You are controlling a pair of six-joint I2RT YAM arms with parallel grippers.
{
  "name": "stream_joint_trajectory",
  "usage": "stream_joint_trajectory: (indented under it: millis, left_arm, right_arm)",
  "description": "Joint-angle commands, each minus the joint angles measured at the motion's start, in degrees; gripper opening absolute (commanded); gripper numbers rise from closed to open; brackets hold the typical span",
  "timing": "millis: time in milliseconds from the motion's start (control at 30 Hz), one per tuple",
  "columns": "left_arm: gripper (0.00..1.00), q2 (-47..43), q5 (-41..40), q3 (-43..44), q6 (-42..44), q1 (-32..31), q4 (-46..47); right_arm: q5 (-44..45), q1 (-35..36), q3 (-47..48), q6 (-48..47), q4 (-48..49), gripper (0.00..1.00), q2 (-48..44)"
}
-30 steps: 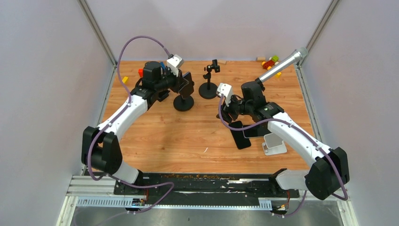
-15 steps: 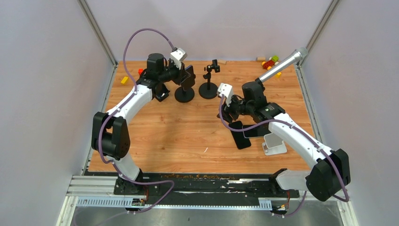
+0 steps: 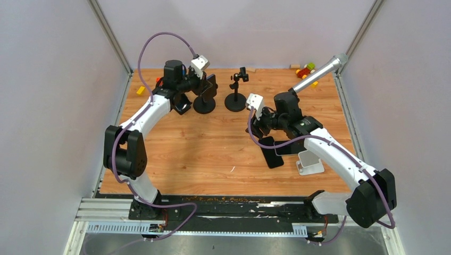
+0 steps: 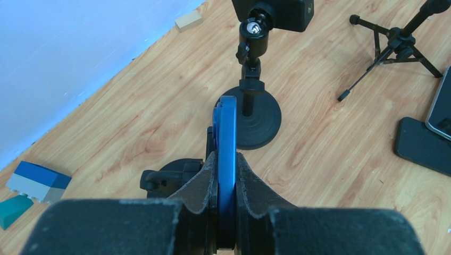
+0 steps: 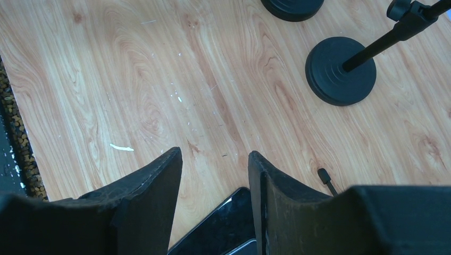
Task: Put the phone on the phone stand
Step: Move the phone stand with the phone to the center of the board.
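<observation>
From the left wrist I see the blue phone (image 4: 227, 138) only edge-on, its lower end buried between the fingers (image 4: 202, 183). The stand (image 4: 169, 178) behind them is mostly covered. On the right wrist, a dark phone (image 5: 215, 234) runs off the bottom edge.

On the wooden table (image 3: 213, 154), a phone stand (image 3: 235, 102) stands near the far edge. A dark phone (image 3: 272, 152) lies flat right of centre.
</observation>
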Motion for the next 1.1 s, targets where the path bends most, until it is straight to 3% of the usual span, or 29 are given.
stream_joint_trajectory:
  millis: [0,300,467,900,1067]
  left_arm:
    - [0.0,-0.4,0.9,2.9,0.8,1.2,4.5]
    - [0.0,-1.2,0.5,0.7,0.8,2.5,5.3]
    - [0.06,-1.2,1.2,0.5,1.4,2.8,4.0]
    - [0.42,-2.1,1.5,1.5,1.8,2.8,1.8]
    - [0.61,-2.7,1.1,3.3,1.4,2.7,-0.1]
  right_arm:
    - [0.0,-0.2,-0.1,-1.0,1.2,0.5,-1.4]
    - [-0.5,-0.3,-0.1,-1.0,1.2,0.5,-1.2]
    - [-0.6,-0.2,0.0,-1.1,1.2,0.5,-1.1]
    - [-0.4,-0.2,-0.1,-1.1,1.2,0.5,-0.9]
    - [-0.2,-0.2,0.0,-1.0,1.1,0.5,-1.1]
